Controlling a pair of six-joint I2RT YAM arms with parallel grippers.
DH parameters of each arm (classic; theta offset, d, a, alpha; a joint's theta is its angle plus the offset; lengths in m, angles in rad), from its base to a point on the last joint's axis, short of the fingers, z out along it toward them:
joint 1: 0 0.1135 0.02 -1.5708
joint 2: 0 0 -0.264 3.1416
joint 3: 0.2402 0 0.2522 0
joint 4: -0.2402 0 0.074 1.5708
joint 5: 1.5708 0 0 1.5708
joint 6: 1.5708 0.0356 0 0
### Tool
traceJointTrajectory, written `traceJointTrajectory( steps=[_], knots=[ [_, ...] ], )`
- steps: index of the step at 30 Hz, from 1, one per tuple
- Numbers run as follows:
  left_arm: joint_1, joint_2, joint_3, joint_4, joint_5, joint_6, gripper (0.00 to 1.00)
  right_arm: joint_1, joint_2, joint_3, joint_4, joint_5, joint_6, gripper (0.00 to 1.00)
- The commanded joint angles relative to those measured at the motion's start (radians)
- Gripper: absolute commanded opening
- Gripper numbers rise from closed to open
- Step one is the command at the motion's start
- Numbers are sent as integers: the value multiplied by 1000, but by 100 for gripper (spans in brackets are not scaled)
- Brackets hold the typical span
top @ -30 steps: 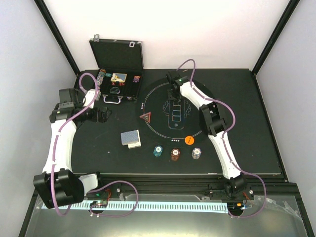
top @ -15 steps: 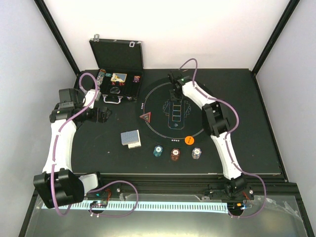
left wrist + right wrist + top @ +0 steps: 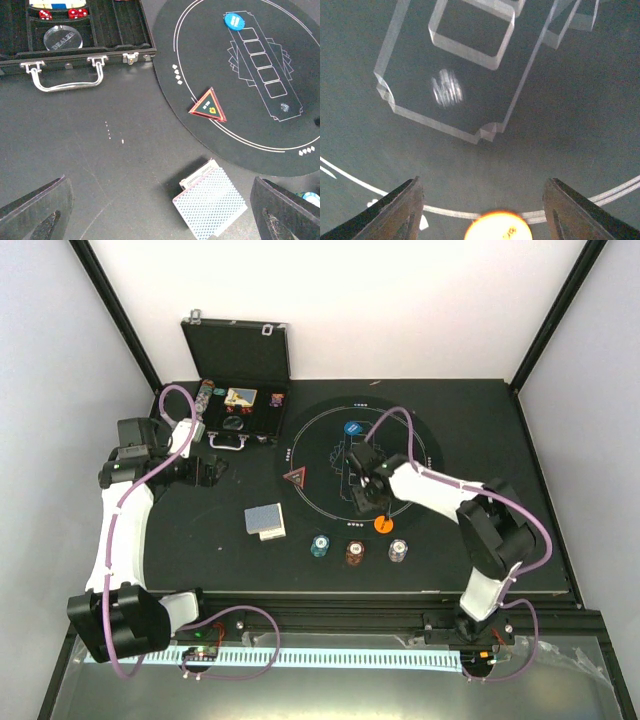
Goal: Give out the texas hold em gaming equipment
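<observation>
Your right pincer (image 3: 378, 506) (image 3: 483, 182): fingers stand apart, nothing gripped. It hangs over the near part of the round black mat (image 3: 320, 450) (image 3: 560, 100). In the wrist view the orange disc (image 3: 383, 524) (image 3: 497, 226) lies low between the two fingers with a clear gap on each side. The disc sits on the mat's near white outline. Just beyond the fingers is the near end of the row of outlined boxes.

At the far end of that row lies the blue disc (image 3: 352, 427) (image 3: 232, 20), flat on the mat. The red triangle marker (image 3: 296, 479) (image 3: 208, 105) lies at the mat's left edge, by the white outline.

Three chips stand in a row on the desk (image 3: 500, 440) (image 3: 75, 140) just near of the mat: teal chip (image 3: 319, 546) on the left, red-brown chip (image 3: 354, 553) in the middle, white chip (image 3: 398, 551) on the right.

Your left pincer (image 3: 205, 472) (image 3: 160, 180): wide, empty. It hovers over the left of the desk, just near of the handle of the black case (image 3: 240, 410) (image 3: 75, 30). The case stands open at the far left; a clear round button (image 3: 63, 37) and red dice (image 3: 77, 13) show inside.

The deck of cards (image 3: 265, 520) (image 3: 210, 202) lies on the desk, blue backs up, left of the mat and near of the triangle. It is apart from both pincers.
</observation>
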Motion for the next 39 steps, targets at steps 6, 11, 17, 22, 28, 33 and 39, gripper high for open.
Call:
traceJointTrajectory(
  steps=[6, 11, 17, 22, 28, 33, 39],
  knots=[
    [6, 2, 54, -30, 35, 20, 99, 32, -151, -253, 61, -39, 75, 52],
    [5, -1, 54, -24, 41, 17, 99, 38, -156, -277, 66, -50, 83, 46],
    [6, 0, 61, -22, 32, 18, 99, 52, -145, -319, 87, -65, 82, 41],
    [6, 2, 72, -25, 24, 13, 99, 53, -127, -331, 93, -73, 74, 36],
    [6, -2, 72, -25, 23, 12, 99, 52, -95, -316, 70, -13, 79, 31],
    [6, -11, 72, -30, 12, 18, 99, 50, -45, -288, 51, 38, 95, 27],
    [6, -24, 74, -35, 6, 24, 99, 33, -5, -255, 35, 86, 109, 23]
  ],
)
